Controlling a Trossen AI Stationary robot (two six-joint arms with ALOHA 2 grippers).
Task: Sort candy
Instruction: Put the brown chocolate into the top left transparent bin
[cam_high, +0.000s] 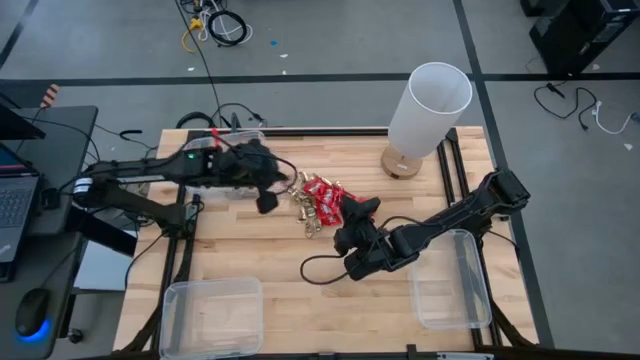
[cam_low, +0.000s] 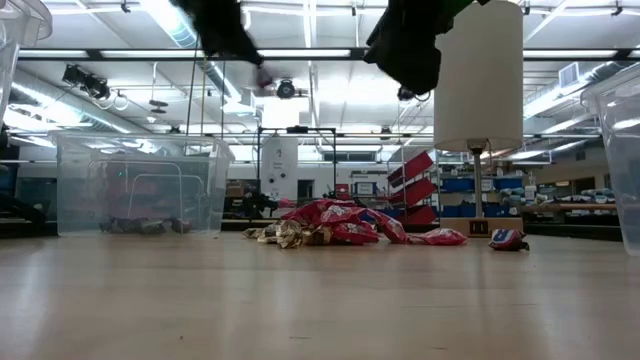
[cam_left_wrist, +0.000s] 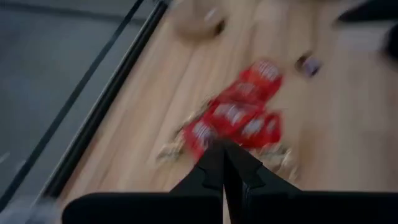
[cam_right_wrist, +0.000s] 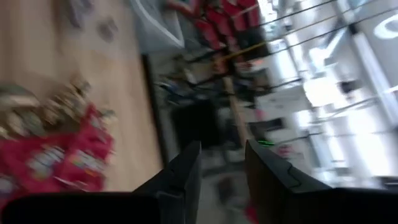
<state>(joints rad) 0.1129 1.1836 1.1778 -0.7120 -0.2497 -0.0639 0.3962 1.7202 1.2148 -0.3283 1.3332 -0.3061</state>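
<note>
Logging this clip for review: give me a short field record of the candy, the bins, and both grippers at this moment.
candy pile: red packets and gold-foil pieces heaped mid-table
stray piece: one candy lying apart from the pile, near the lamp
left gripper: shut, small wrapped candy held at the fingertips, beside the pile
right gripper: open, empty, by the pile
bins: clear bin front left, clear bin front right, a third behind the left arm
</note>
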